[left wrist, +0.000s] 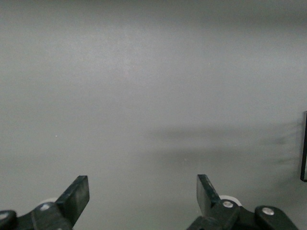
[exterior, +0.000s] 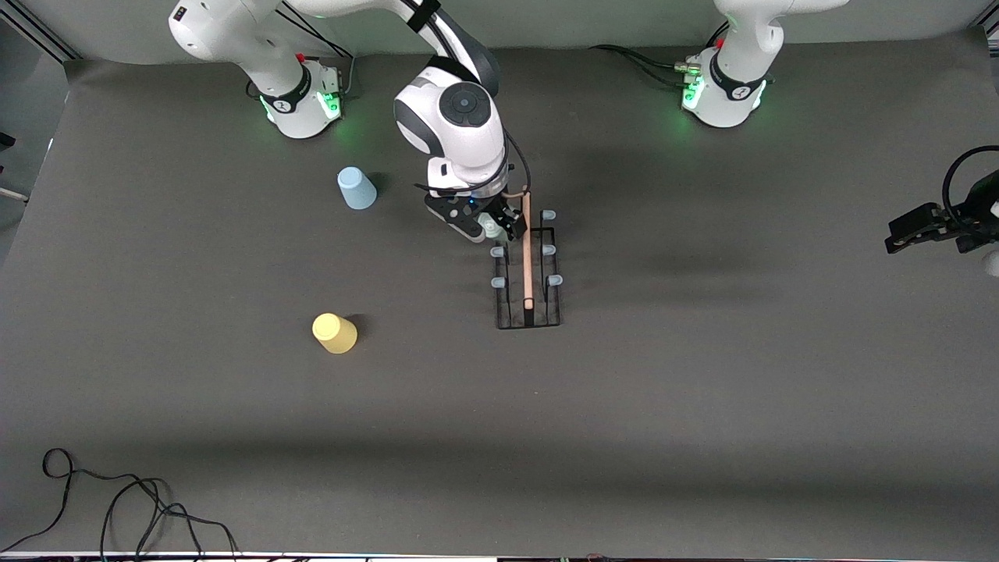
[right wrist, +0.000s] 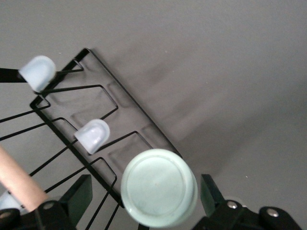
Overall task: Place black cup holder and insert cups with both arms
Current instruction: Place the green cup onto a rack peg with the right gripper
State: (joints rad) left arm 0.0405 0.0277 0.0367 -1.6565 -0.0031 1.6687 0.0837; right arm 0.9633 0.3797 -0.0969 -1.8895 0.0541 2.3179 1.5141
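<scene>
The black cup holder [exterior: 528, 265] stands on the table's middle, its wooden rod [right wrist: 17, 179] pointing up. A pale grey-green cup [right wrist: 158, 194] sits upside down on a top peg of the holder, on the right arm's side. My right gripper [exterior: 490, 229] is open around that cup [exterior: 491, 228], with a gap at each finger. The blue cup [exterior: 357, 188] and the yellow cup [exterior: 335, 332] stand upside down toward the right arm's end, the yellow one nearer the front camera. My left gripper [exterior: 905, 234] waits open and empty at the left arm's end [left wrist: 142, 191].
Pale-capped pegs [right wrist: 92, 135] stick up from the holder beside the grey-green cup. A loose black cable [exterior: 117, 507] lies at the table's front corner on the right arm's end. The two green-lit bases [exterior: 308, 101] stand along the back edge.
</scene>
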